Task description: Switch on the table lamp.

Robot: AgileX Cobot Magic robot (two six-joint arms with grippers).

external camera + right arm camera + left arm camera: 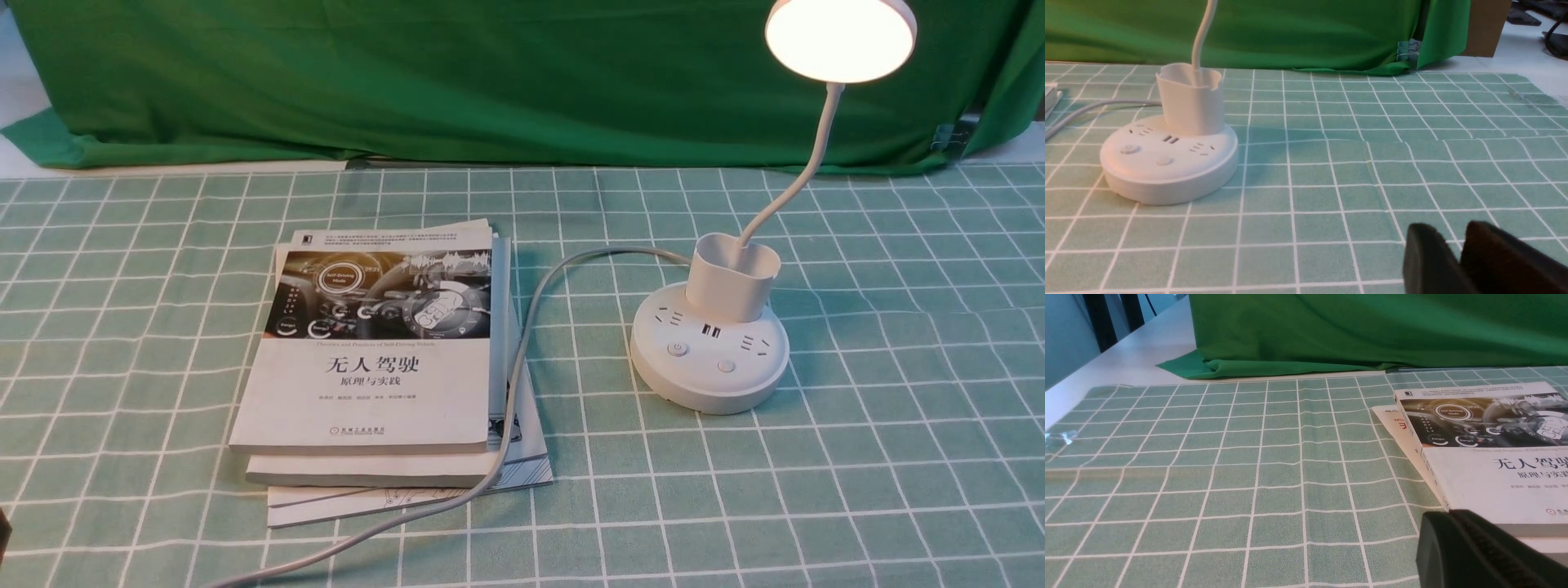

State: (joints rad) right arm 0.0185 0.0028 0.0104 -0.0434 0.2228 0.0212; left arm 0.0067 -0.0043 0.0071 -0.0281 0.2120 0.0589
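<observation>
The white table lamp stands right of centre on the checked cloth. Its round disc head (pixel 839 37) glows bright, held up by the thin curved gooseneck (pixel 804 163) that rises from the cup-shaped holder (pixel 732 278). The round base (pixel 709 359) shows sockets and two buttons (pixel 677 349). In the right wrist view the base (pixel 1167 163) lies well away from my right gripper (pixel 1453 237), whose fingertips sit slightly apart over bare cloth, holding nothing. My left gripper (pixel 1447 516) is a dark mass shut by the corner of the books. Neither gripper shows in the front view.
A stack of books (pixel 384 359) lies left of the lamp, with the lamp's grey cord (pixel 522 343) running over its right edge toward the table front. A green backdrop (pixel 490 82) closes the far side, held by a binder clip (pixel 1408 49).
</observation>
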